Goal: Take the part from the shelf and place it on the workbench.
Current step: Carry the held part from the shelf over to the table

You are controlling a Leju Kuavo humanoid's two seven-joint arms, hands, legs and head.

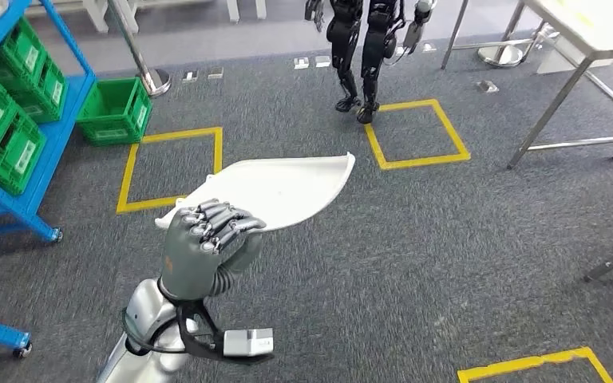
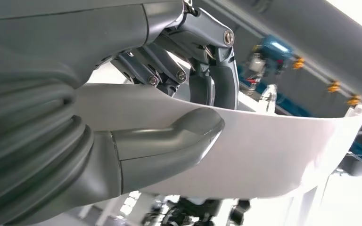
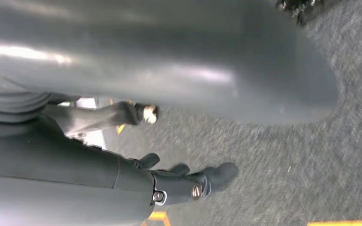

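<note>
The grey carpet floor (image 1: 415, 263) has lots of open room in the middle and lower right of the head view. Yellow tape squares (image 1: 417, 134) mark the floor. A blue shelf (image 1: 44, 152) with green bins (image 1: 8, 136) stands at the left edge, and one more green bin (image 1: 114, 109) sits on the floor beside it. A metal table (image 1: 583, 48) stands at the upper right. Another robot's dark legs (image 1: 361, 56) stand at the top middle.

The left hand (image 1: 207, 239) holds the white part (image 1: 283, 190) in the air over the floor, in the middle of the frame. Its fingers (image 1: 222, 219) lie on top of the near edge and its thumb (image 2: 169, 146) presses from below.

The right hand (image 3: 179, 181) hangs over the floor with fingers open, holding nothing

No writing can be read
</note>
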